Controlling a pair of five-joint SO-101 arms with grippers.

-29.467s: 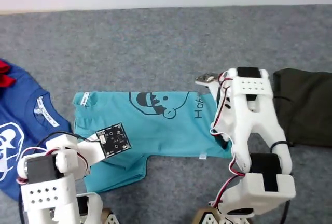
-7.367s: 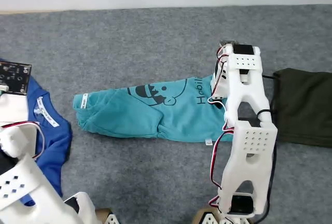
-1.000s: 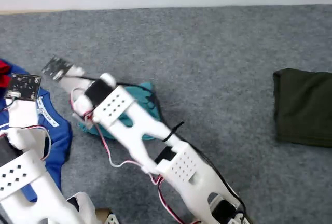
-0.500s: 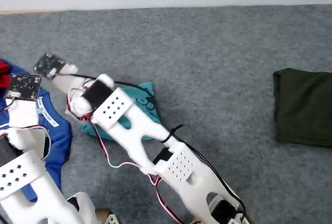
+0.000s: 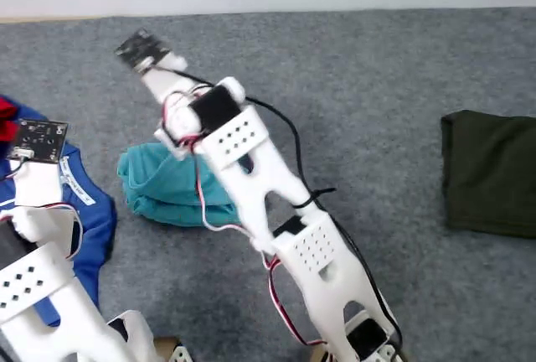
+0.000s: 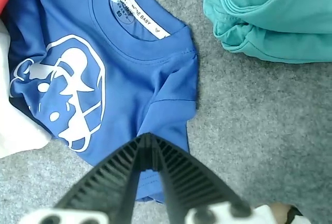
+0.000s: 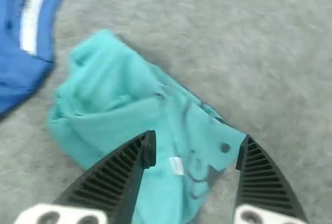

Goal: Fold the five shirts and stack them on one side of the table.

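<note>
Five shirts share the grey table (image 5: 377, 69): a teal shirt (image 5: 159, 188) bunched into a rough fold left of centre, a blue shirt (image 6: 104, 53) spread flat just beside it, a red and a white one at the left edge, and a dark green shirt (image 5: 490, 173) folded square at the right edge, apparently the start of the stack. The right gripper (image 7: 196, 143) hangs over the teal bundle, jaws wide and empty, placed to tidy or lift it. The left gripper (image 6: 149, 146), closed on nothing, waits above the blue shirt.

Matt cloth shirt (image 5: 159, 190), fuzzy grey tabletop (image 5: 377, 85)
</note>
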